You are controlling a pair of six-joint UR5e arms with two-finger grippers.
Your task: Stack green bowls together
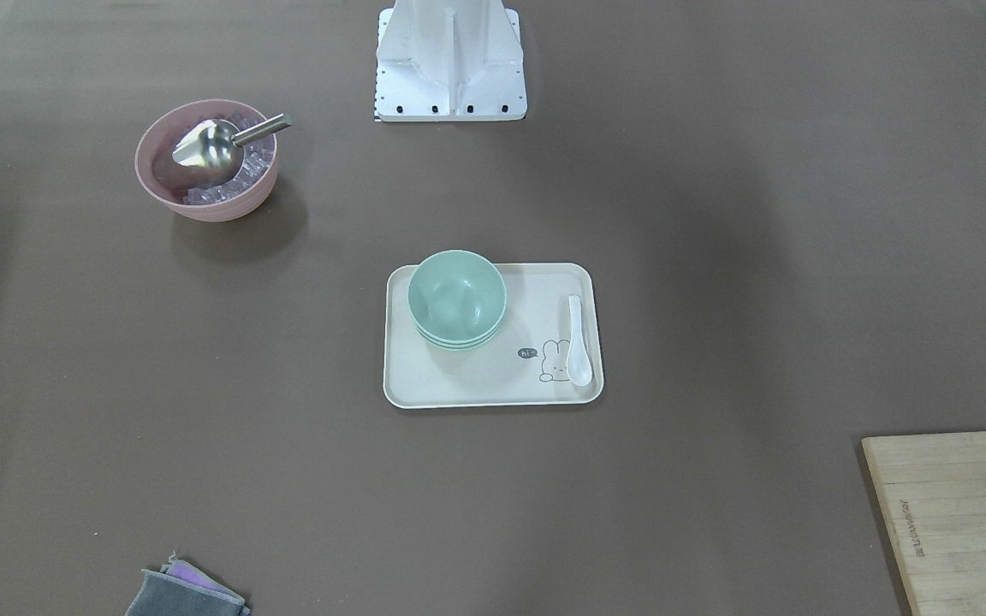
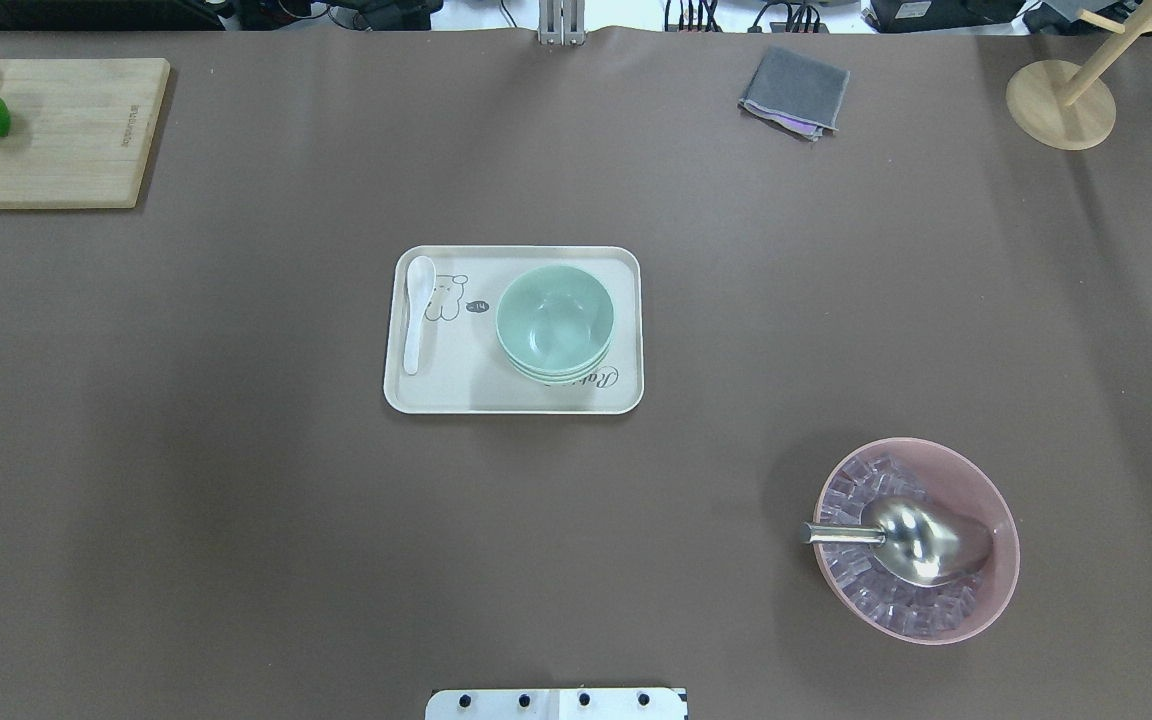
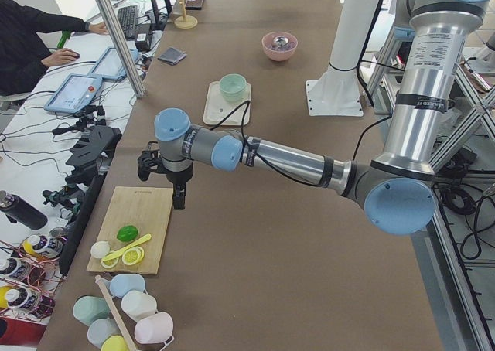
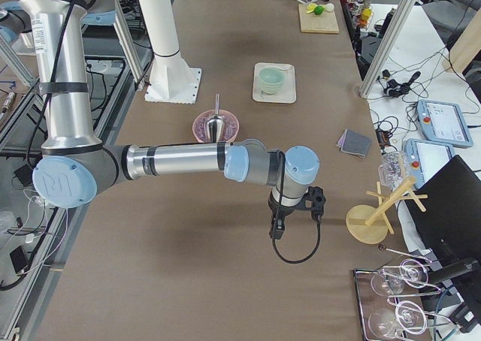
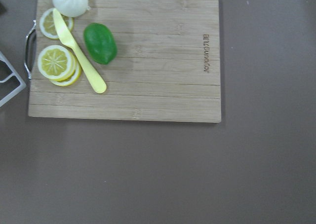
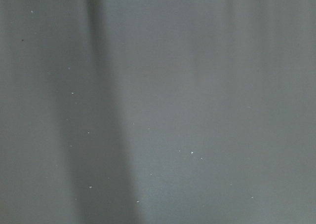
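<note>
the green bowls (image 2: 555, 322) sat nested in one stack mid-frame overhead, on the right half of the cream tray (image 2: 456, 388), a white spoon (image 2: 417, 310) at its left. the left gripper (image 3: 166, 182) and right gripper (image 4: 293, 209) hung over the table (image 2: 236, 520); how wide either stood couldn't be told.

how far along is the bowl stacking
Looks done: the green bowls sit nested in one stack on the tray. In hand: nothing; the left arm hangs over the table beside the cutting board, the right arm over the table, both away from the stack. Left: nothing visible.
</note>
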